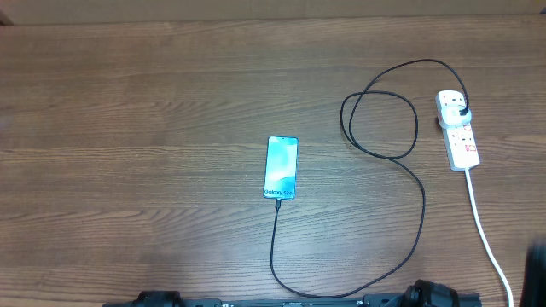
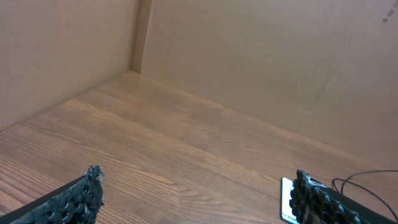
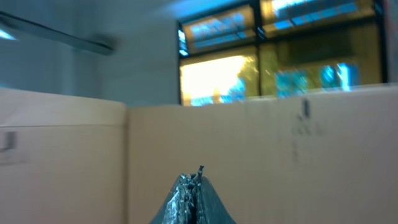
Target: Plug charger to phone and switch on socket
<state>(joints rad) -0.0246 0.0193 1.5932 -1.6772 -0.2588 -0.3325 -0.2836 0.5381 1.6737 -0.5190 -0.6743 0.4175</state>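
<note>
The phone (image 1: 281, 167) lies screen up in the middle of the table, its light blue screen reading "Galaxy S24". The charger's thin black cable (image 1: 421, 213) runs from the phone's near edge, loops right and ends in a white plug (image 1: 461, 109) seated in the white socket strip (image 1: 463, 143) at the far right. My left gripper (image 2: 199, 199) is open and empty above the table, with the phone's edge (image 2: 286, 199) beside its right finger. My right gripper (image 3: 194, 182) is shut and empty, pointing up at a cardboard wall.
The socket's white cord (image 1: 488, 234) trails toward the front right edge. Cardboard walls (image 2: 261, 68) stand around the back and left of the wooden table (image 1: 136, 153). A dark shape (image 1: 536, 269) shows at the right edge of the overhead view.
</note>
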